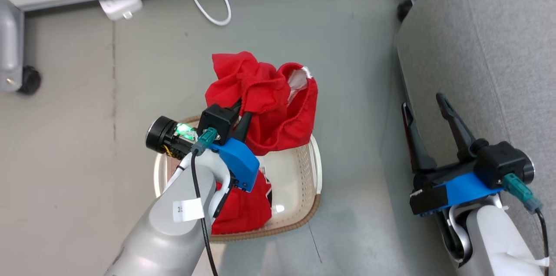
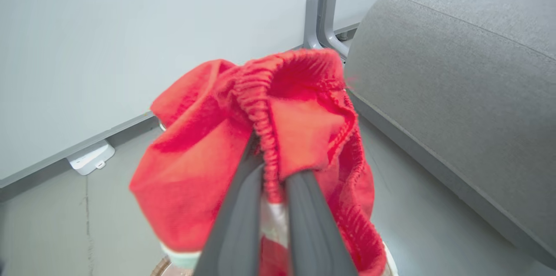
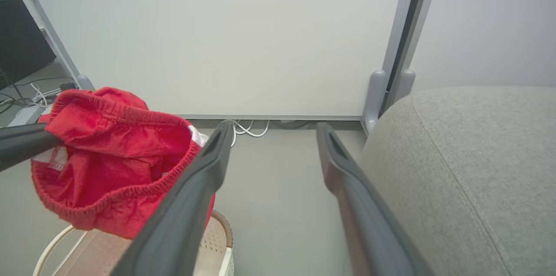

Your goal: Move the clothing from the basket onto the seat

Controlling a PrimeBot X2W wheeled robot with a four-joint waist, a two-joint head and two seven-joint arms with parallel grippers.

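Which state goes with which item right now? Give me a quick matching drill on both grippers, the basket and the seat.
Items:
1. left gripper
2. right gripper
3. basket
4. seat

States:
A. open, holding nothing
B. on the floor, with red fabric inside
C. grey upholstery, at the robot's right
D. shut on a red garment held above the rim

Pairs: 1-D, 2-A, 3-B, 4-C

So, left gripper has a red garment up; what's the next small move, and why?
Probably carry the left gripper rightward toward the seat: it is shut on the red garment, which hangs above the basket, with the seat off to the right.
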